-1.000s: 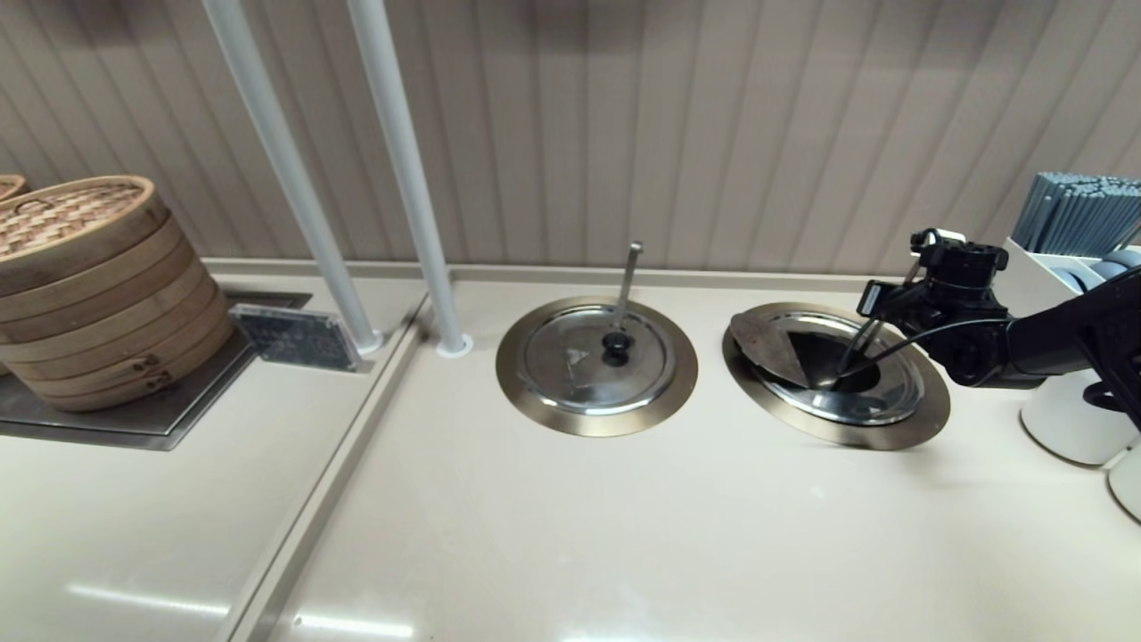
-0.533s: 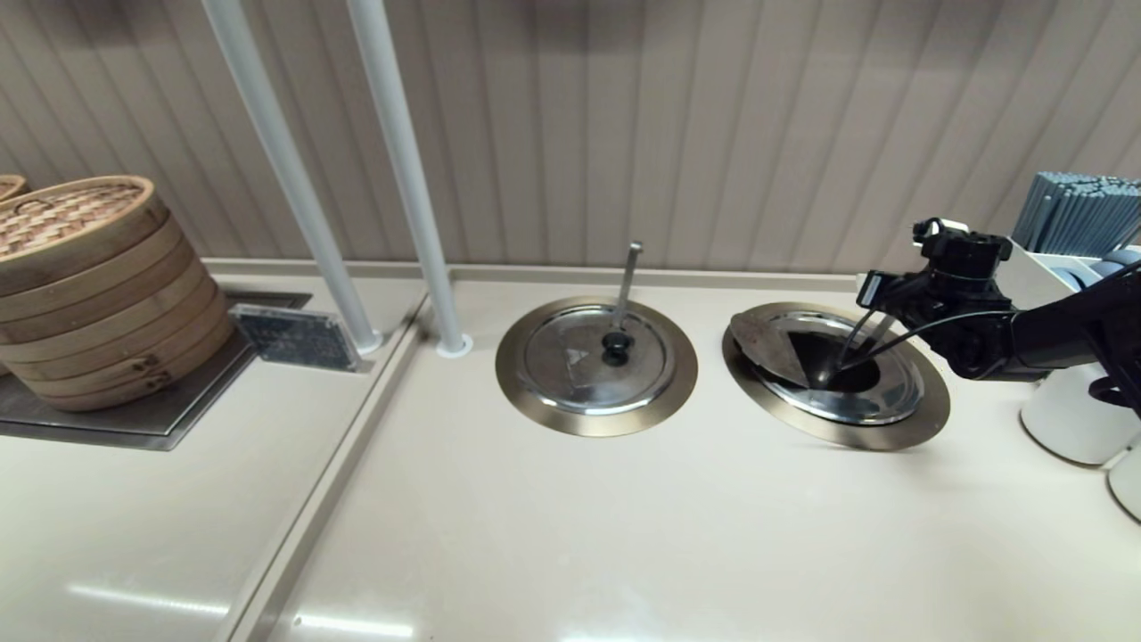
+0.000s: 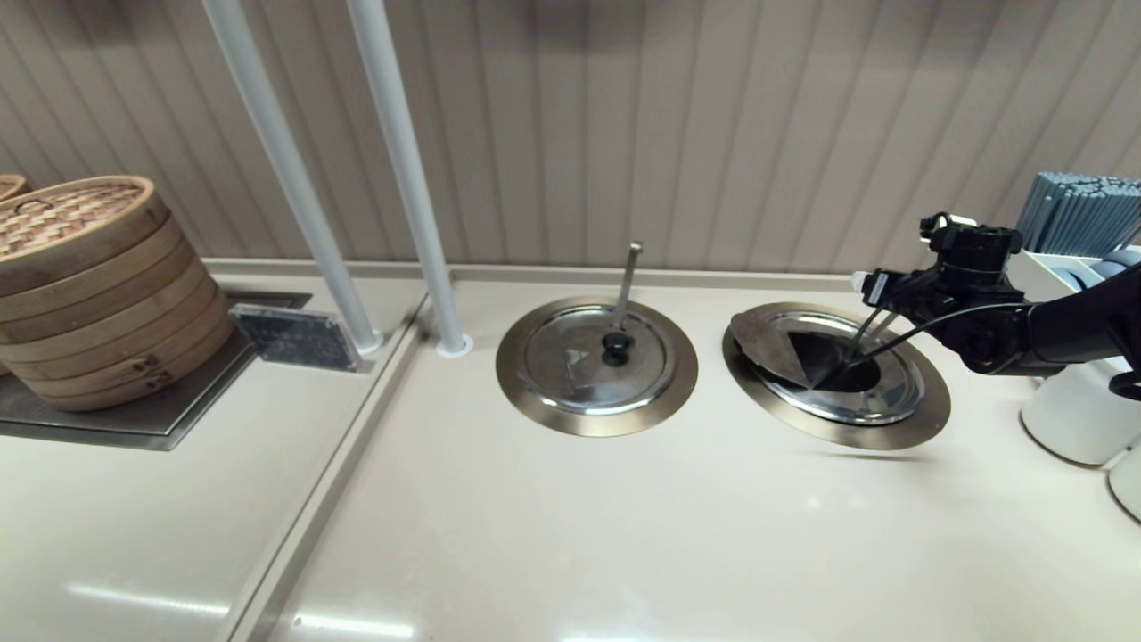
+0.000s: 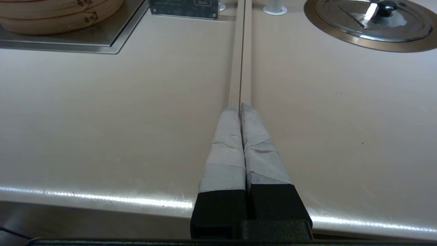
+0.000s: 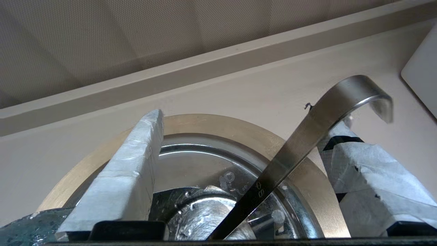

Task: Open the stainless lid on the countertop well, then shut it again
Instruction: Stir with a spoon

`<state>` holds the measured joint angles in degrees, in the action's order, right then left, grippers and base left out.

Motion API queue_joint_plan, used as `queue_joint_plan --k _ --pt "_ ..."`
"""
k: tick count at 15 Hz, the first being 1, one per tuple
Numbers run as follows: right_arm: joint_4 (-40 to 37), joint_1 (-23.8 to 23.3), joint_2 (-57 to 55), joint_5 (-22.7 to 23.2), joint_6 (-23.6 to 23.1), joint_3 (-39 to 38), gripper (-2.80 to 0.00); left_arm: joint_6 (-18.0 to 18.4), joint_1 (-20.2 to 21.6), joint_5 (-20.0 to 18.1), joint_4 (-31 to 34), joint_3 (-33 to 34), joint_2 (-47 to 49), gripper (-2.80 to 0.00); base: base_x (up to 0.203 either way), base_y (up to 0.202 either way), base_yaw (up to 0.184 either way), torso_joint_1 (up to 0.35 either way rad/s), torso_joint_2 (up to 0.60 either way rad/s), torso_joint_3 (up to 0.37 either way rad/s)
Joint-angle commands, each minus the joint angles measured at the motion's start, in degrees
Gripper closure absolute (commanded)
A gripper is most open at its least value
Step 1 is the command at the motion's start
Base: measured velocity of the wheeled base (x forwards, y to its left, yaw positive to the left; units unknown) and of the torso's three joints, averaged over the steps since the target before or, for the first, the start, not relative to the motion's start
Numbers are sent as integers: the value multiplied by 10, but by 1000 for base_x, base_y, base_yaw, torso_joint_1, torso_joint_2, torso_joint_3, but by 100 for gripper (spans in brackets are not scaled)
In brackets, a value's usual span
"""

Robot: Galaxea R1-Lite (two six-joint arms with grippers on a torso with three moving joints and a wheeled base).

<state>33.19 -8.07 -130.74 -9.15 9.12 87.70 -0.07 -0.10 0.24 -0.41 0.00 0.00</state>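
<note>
the right claw (image 3: 869,314) hangs over the far right side of the countertop well (image 3: 927,415), its taped fingers (image 5: 129,171) spread wide and holding nothing. in the right wrist view the ladle handle (image 5: 307,136) leans diagonally through the gap between the two fingers, its hooked end up beside the farther one; whether it touches that finger cannot be told. the stainless lid (image 3: 869,388) sits in the brass-coloured ring with its wedge flap (image 3: 767,343) raised toward the left, leaving a dark triangular opening from which the ladle handle rises. just to the left on the beige surface (image 3: 624,535) is the twin lid (image 3: 570,366), flat in its own ring, with a black knob (image 3: 615,341) and a nearly vertical ladle handle (image 3: 629,276). the left claw (image 4: 240,107) is low over the near part of the surface, well apart from both wells, its fingers pressed together with nothing between them. a stack of bamboo steamers (image 3: 89,285) stands at the far left and white containers (image 3: 1070,410) at the right edge.
</note>
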Motion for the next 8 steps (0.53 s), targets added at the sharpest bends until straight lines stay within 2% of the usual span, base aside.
queue_joint_plan --k 1,4,8 --pt "2 1 8 0 1 -1 -280 0 0 0 0 0 0 0 0 0 0 0 0 0" --pt "5 1 -19 -1 6 34 -280 0 0 0 0 0 0 0 0 0 0 0 0 0" --pt "6 10 -21 -2 21 38 -280 0 0 0 0 0 0 0 0 0 0 0 0 0"
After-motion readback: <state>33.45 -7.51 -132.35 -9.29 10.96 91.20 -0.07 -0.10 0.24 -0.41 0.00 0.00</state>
